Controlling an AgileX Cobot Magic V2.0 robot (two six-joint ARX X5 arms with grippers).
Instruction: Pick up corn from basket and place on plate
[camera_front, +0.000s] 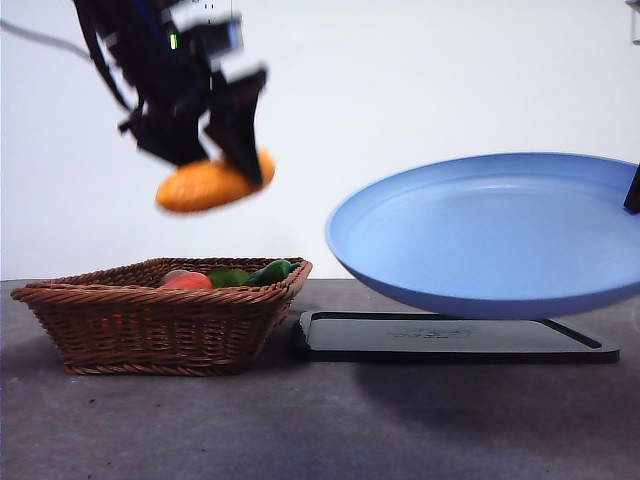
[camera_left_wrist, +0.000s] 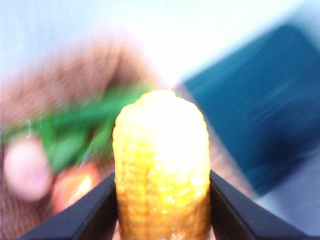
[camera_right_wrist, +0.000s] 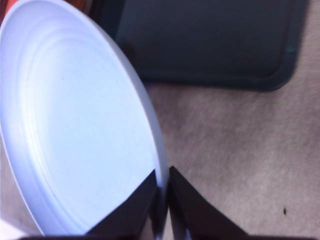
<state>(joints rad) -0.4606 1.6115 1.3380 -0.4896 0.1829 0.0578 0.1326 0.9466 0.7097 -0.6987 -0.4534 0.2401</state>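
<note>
Item 1, basket (camera_front: 165, 320): resting on the table at about 8 o'clock in the front view; a pink-red fruit (camera_front: 186, 281) and green vegetables (camera_front: 250, 274) are being left inside.

Item 2, black tray (camera_front: 455, 337): lying flat just beside the basket, at 5 o'clock.

Item 3, plate (camera_front: 490, 235): being held in the air above the tray, tilted toward the basket side, its rim pinched by the right gripper (camera_right_wrist: 162, 197), whose jaws are clenched on it almost fully closed.

Item 4, corn (camera_front: 207, 185): being carried well above the basket at 10 o'clock, clear of the wicker, apart from the plate. It is being clamped across its width by the left gripper (camera_left_wrist: 162, 200), jaws spread only as wide as the cob.

Risks, judged: the glossy cob is likely being held by friction alone, so a slip during fast travel is possible; motion blur suggests speed. Once released onto the tilted plate, the cob may be rolling off the lower rim. The edge-only pinch may be letting the plate swing under added weight.
</note>
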